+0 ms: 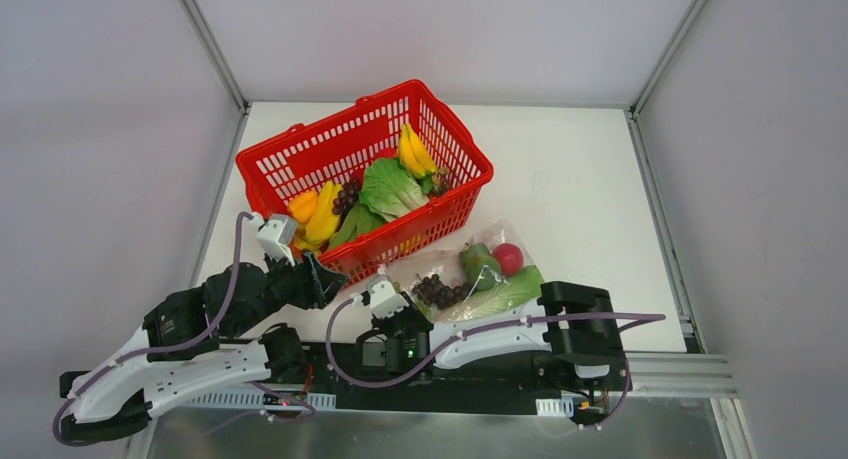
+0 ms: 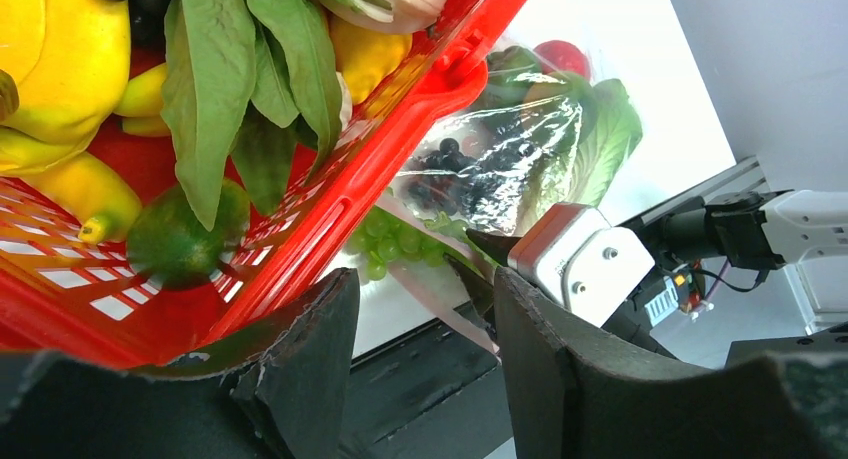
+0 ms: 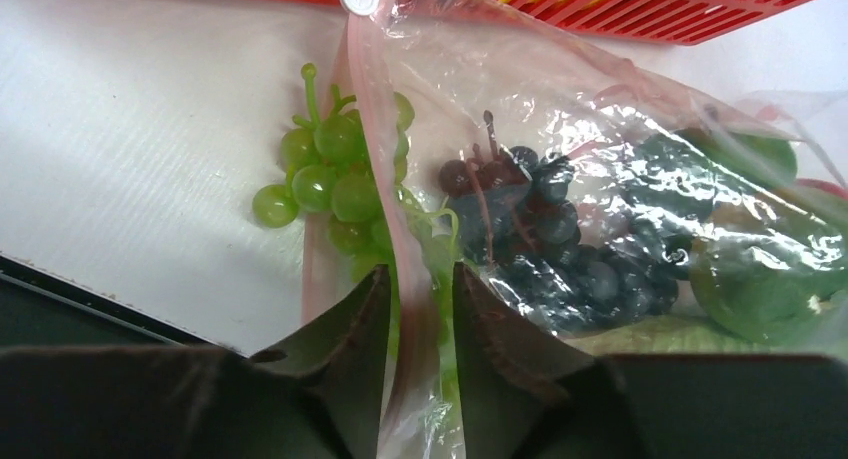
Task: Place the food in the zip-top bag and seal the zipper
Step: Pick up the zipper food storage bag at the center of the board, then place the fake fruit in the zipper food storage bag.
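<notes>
The clear zip-top bag (image 1: pixel 497 235) lies on the table in front of the red basket (image 1: pixel 300 144). It holds purple grapes (image 3: pixel 570 249), green fruit (image 1: pixel 480 264), a red fruit (image 1: pixel 508 258) and cabbage (image 1: pixel 505 291). Green grapes (image 3: pixel 320 184) lie at its mouth, partly outside. My right gripper (image 3: pixel 420 269) straddles the pink zipper strip (image 3: pixel 375 109) near the mouth's near end, its jaws narrowly apart around it. My left gripper (image 2: pixel 420 279) is open and empty by the basket's near wall (image 2: pixel 400 129), left of the bag.
The basket holds bananas (image 1: pixel 415 151), lettuce (image 1: pixel 392 187), yellow fruit (image 1: pixel 320 219), dark grapes (image 1: pixel 347 194), leafy greens (image 2: pixel 230 79) and a green round fruit (image 2: pixel 185 241). White walls enclose the table. The table's near edge and a black rail lie just below both grippers.
</notes>
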`<state>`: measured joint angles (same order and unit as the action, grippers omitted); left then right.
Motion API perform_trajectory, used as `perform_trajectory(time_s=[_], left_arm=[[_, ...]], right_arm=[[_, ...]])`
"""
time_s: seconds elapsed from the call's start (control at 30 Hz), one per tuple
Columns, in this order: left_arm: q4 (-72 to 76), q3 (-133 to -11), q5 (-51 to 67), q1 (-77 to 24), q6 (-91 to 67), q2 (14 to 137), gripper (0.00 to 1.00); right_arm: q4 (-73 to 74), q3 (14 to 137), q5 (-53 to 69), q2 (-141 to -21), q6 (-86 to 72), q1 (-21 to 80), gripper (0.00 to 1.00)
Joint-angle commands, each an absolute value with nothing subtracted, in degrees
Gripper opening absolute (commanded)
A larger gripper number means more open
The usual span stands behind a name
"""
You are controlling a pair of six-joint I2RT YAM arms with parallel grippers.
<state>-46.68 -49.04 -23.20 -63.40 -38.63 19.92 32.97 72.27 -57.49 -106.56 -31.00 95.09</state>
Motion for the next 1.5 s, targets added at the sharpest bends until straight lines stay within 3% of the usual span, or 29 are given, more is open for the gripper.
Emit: perform_trajectory(time_s=[0.0, 0.13, 0.53, 0.87, 1.17, 1.47], left_arm=[[-48.0, -49.6, -26.1, -63.3, -39.4, 19.0, 0.53], [-47.9, -50.0, -25.0, -63.3, -38.9, 20.6, 0.52], [-41.9, -53.0, -17.3, -63.3, -34.1, 25.5, 0.55], [-38.9, -58.7, -3.7, -63.4, -29.3, 37.7, 0.62], [-25.9, -56.6, -7.0, -63.5, -32.9, 45.9, 0.73], [-14.9, -56.1, -7.6, -63.6, -37.8, 57.7, 0.72]], right_arm=[[35.2, 74.4, -61.1, -104.3, -33.7, 94.9, 0.24], [33.9, 73.4, -60.4, -100.4, -33.5, 94.7, 0.00], [20.4, 58.0, -51.7, -70.3, -33.8, 89.1, 0.00], [20.2, 53.5, -38.4, -51.0, -34.6, 74.8, 0.00], [23.1, 58.8, -38.0, -44.6, -30.8, 67.8, 0.00], [23.9, 60.6, -39.0, -43.7, -30.0, 67.4, 0.00]])
